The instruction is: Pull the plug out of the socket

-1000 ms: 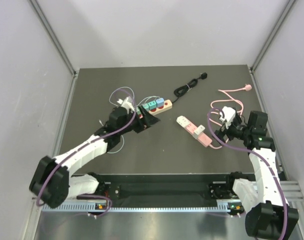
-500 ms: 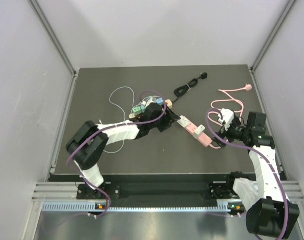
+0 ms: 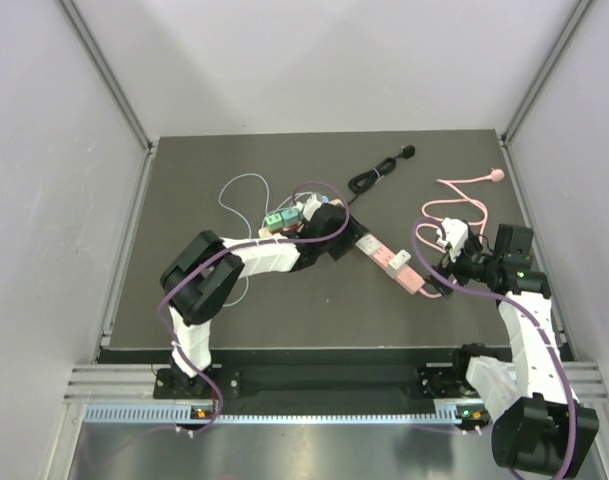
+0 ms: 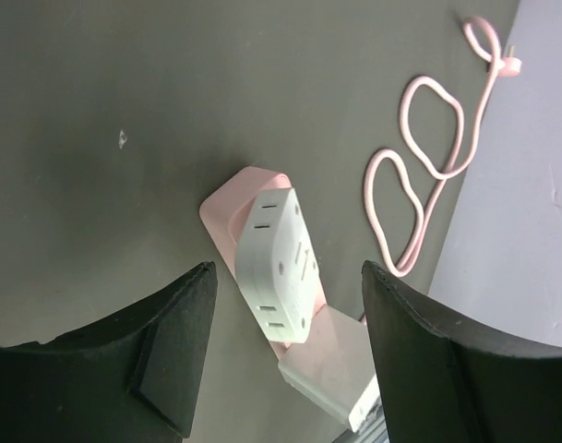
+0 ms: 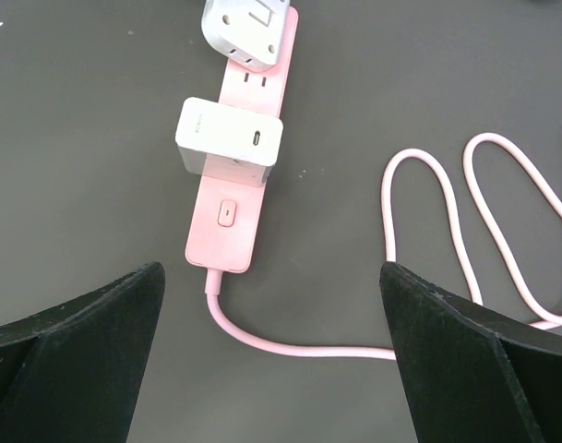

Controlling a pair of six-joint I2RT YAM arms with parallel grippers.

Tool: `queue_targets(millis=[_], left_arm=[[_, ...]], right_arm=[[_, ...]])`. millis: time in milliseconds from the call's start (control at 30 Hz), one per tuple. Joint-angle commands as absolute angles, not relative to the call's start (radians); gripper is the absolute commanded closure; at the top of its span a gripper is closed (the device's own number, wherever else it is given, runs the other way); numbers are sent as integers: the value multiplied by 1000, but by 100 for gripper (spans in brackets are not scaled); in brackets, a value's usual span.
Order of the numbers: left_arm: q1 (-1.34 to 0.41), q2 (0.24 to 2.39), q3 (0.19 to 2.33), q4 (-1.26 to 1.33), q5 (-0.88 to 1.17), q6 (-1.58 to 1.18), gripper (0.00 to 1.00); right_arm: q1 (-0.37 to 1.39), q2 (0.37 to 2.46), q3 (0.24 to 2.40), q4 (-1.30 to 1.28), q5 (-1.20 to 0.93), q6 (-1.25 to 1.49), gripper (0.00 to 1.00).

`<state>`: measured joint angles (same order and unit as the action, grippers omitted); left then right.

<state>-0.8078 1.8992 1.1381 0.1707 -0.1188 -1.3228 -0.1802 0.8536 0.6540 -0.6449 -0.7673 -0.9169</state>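
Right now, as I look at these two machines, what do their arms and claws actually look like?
The left arm and right arm have white shells with chunky black joints, and a purple cable loops loosely along each. The left gripper and right gripper end in broad, matt black fingers.

Coiled black cable point(image 3: 363, 181) on dark table point(image 3: 184, 170)

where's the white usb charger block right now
In the right wrist view the white charger block sits plugged into the pink power strip, between the white adapter and the switch, right of table centre.
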Motion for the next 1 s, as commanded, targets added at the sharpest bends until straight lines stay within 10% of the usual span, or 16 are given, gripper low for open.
queue_targets(millis=[0, 967], left_arm=[[-822, 1925, 1195, 161, -153, -1362, 31], [-841, 2051, 1330, 150, -149, -1362, 65]], right_arm=[[-193, 850, 675, -638, -807, -945, 1], [-199, 870, 676, -660, -810, -969, 0]])
